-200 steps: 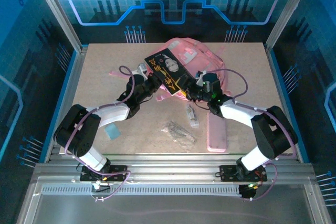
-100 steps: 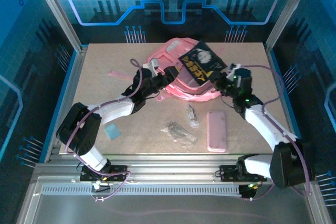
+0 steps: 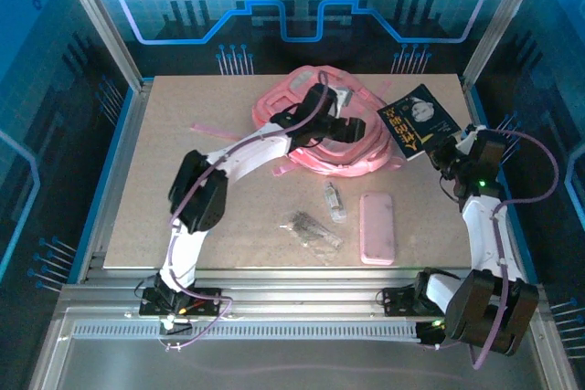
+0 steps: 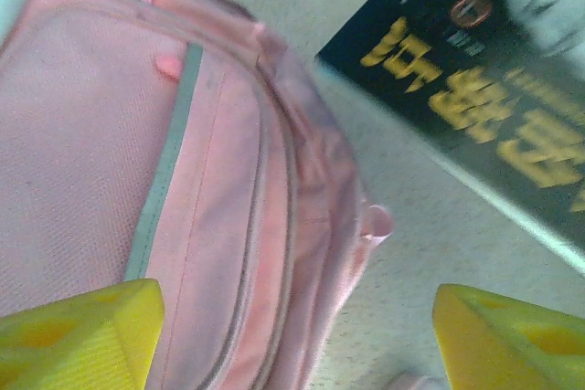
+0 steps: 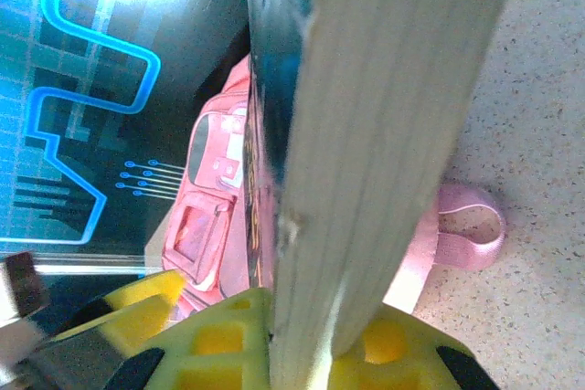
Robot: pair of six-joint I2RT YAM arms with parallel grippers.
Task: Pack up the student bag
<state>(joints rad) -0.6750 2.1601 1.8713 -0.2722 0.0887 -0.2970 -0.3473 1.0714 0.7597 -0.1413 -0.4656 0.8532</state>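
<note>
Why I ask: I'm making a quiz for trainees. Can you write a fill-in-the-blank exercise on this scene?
1. The right gripper is shut on the edge of a dark ____.
2. The left gripper hovers over the edge of the student bag with its fingers ____.
3. The flat pencil case lying on the table is ____ in colour.
Missing words: book; open; pink.

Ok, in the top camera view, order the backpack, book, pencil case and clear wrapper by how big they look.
1. student bag, clearly largest.
2. book and pink pencil case: close. The book is lifted off the table, nearer the camera, so unranked.
3. clear wrapper, smallest.
</note>
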